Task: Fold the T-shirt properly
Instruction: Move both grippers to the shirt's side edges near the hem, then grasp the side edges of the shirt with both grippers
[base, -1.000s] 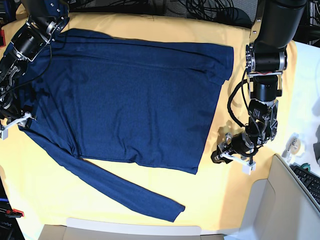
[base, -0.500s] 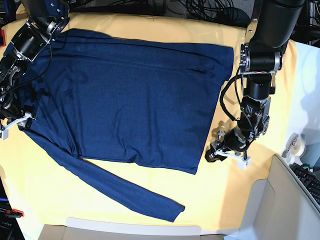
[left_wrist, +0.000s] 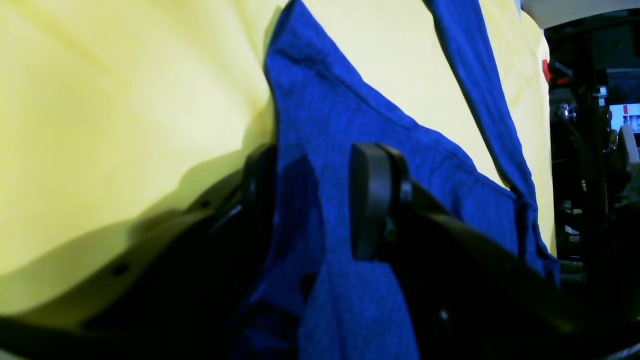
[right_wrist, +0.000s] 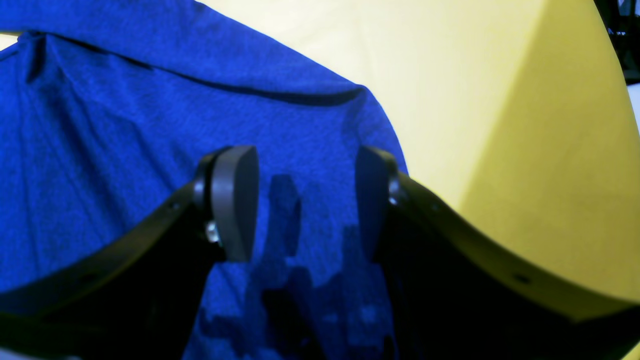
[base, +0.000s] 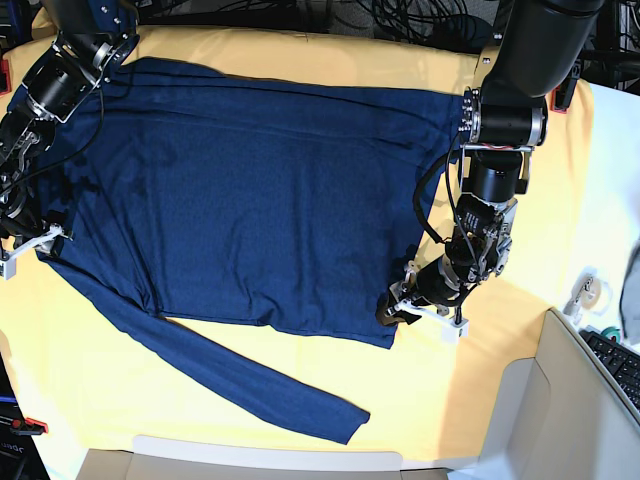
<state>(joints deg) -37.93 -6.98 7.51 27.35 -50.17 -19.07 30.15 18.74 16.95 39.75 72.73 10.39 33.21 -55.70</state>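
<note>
Left gripper (left_wrist: 312, 210): open, black pads (left_wrist: 372, 200) apart, set down astride the edge of the large dark navy-blue long-sleeved T-shirt of thin soft knit (base: 260, 200), at its hem corner. One pad over the fabric, the other at the fabric's border, beside the big yellow-orange cloth (left_wrist: 125, 100). Nothing pinched yet.

Right gripper (right_wrist: 302, 205): open as well, pads well above the blue knit near the shoulder end, bare yellow cloth just to the side.

Between both grippers, T-shirt spread flat on the cloth, with one long sleeve (base: 250, 385) stretched out loose from the body.

Possible trouble from here, as a judgement:
- Closing too deep and catching the yellow-orange cloth together with the knit, both being thin and lying one on the other; then dragging the whole underlay at the lift.
- Closing too shallow and taking only the upper layer of the hem, or slipping off the thin edge; hence a crooked fold.
- Lifting one side sooner than the other; hence a skewed fold line and wrinkles across the body.
- Leaving the loose sleeve out; hence trailing under or out of the fold.

Containers: none taking part. Beyond the left gripper, past the cloth's border, only a pale beige box-like edge (base: 560, 400). Impossible to tell whether really a container, or what inside.
</note>
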